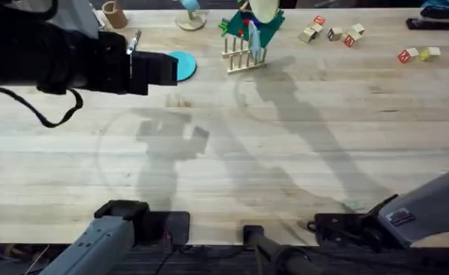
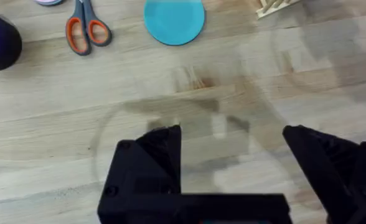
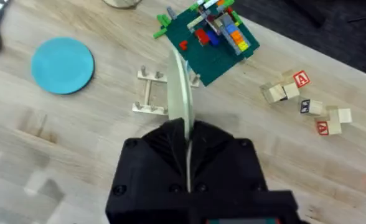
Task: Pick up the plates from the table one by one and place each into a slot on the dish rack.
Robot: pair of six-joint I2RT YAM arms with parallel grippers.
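3 plates: the cream plate (image 3: pixel 178 87) is clamped edge-on in the right fingers (image 3: pixel 188 155) above the dish rack (image 3: pixel 150 93); a pale-blue plate stands in the rack; the blue plate (image 2: pixel 174 20) lies on the surface (image 2: pixel 233 74) beyond the left fingers (image 2: pixel 229 168), spread apart.

The right arm's black two-finger gripper (image 3: pixel 187 144) pinches a thin cream round plate (image 3: pixel 179 87) edge-on above the small pale wooden peg rack (image 3: pixel 150 93). A flat light-blue round plate (image 3: pixel 63 65) lies on the light wood-plank table (image 3: pixel 332 168) near the rack.
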